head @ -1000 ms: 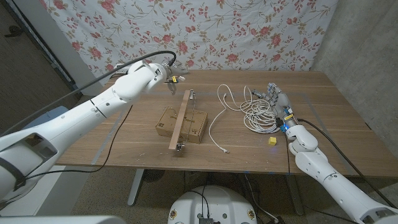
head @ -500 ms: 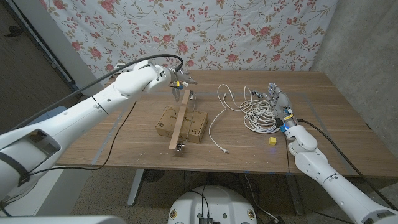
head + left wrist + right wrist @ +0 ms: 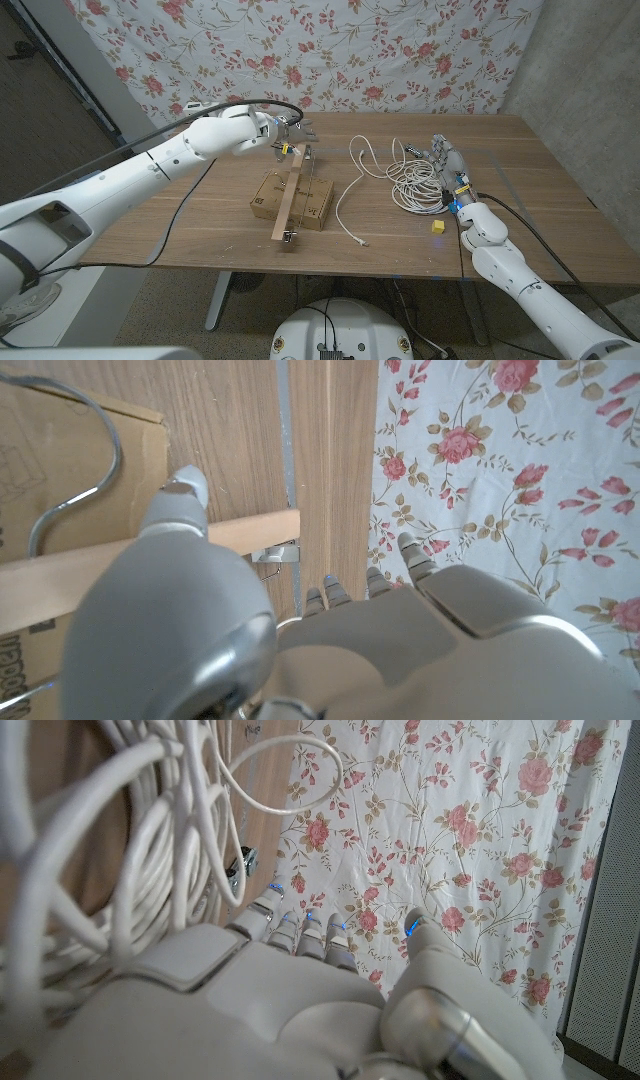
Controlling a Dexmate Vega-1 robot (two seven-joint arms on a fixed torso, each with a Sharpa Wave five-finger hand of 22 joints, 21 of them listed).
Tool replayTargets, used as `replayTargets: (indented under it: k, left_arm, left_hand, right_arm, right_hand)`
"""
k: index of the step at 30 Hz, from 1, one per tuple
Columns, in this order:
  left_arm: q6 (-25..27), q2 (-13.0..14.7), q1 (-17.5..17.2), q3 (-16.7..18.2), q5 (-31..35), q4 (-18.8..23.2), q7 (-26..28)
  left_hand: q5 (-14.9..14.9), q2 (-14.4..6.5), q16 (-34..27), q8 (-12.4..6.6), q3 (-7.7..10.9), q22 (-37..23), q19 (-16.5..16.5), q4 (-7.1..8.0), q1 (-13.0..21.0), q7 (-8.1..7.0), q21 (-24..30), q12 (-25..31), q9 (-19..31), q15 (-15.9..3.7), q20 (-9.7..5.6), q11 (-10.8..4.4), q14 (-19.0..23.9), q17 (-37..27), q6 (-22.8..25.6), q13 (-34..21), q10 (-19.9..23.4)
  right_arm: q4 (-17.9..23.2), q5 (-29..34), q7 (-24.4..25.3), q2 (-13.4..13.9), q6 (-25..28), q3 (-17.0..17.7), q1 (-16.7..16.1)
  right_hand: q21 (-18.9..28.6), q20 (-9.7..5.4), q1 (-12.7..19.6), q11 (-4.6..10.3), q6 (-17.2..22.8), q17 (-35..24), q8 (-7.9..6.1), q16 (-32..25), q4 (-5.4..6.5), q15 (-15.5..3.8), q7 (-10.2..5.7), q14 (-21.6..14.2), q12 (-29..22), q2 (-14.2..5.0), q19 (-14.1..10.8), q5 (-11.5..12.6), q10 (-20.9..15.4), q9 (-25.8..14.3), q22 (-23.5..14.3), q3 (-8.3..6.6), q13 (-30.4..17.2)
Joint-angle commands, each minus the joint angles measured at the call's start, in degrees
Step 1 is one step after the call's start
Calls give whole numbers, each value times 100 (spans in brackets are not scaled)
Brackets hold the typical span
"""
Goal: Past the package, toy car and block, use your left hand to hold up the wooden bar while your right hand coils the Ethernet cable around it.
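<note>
Now my left hand [image 3: 287,129], fingers spread, hovers over the stiff bar's [image 3: 292,192] far end, my best grip; right hand [image 3: 447,163] waits unclenched beside the floppy cable [image 3: 415,185].

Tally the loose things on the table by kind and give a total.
Cardboard package: 1
Wooden bar: 1
White Ethernet cable: 1
Yellow block: 1
Toy car: 1
Total: 5

Left hand [image 3: 285,132] outstretched, fingers apparently spread; right hand [image 3: 447,165] upright, fingers loosely apart.
</note>
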State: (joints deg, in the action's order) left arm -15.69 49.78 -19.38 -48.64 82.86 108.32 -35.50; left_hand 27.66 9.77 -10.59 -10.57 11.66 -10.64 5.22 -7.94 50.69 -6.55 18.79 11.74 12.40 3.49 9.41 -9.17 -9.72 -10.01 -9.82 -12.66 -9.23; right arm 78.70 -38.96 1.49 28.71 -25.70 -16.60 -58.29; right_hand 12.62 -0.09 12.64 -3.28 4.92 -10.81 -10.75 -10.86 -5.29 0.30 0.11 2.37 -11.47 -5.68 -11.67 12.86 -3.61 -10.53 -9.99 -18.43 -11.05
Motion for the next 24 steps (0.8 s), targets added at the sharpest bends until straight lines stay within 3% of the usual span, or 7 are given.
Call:
replayTargets:
  k: [1, 12, 24]
  left_arm:
    - [-603, 165, 135, -277, 1013, -214, 1354]
    - [-1055, 157, 374, -525, 1350, -473, 1569]
    - [-926, 173, 467, -659, 1450, -847, 2590]
  left_hand:
    - [165, -26, 46, 37, -157, -31, 76, 35, 36, 89, -80, -65, 23, 44, 17, 45, -359, -17, -1370, -18, -337]
    - [307, -19, 47, -11, -369, -46, 137, 91, -55, 143, -142, -61, 18, 82, 41, 61, -533, -24, -1522, -18, -566]
    - [430, -66, -36, -99, -493, -51, -132, 80, 11, 130, -69, 38, 10, -103, -94, 14, -335, -16, -1376, -12, -448]
  right_arm:
    - [18, 42, 120, -53, -107, 17, -78]
    - [16, 34, 184, -87, -233, 79, -178]
    - [-136, 13, 62, -136, -295, 55, -71]
  right_hand:
    - [-27, -20, -19, -8, 58, -7, -34, -37, 35, 20, 3, -12, -21, -10, -46, -5, -37, -15, -27, 3, -21]
    - [-28, -18, -27, -15, 64, -1, -34, -40, 33, 32, 9, -39, -32, -11, -67, -8, -74, -15, -27, 2, -22]
    - [-35, -18, -27, -43, 71, 6, -34, -35, 24, 36, 2, -49, -31, -6, -74, -8, -85, -15, -26, 0, -22]
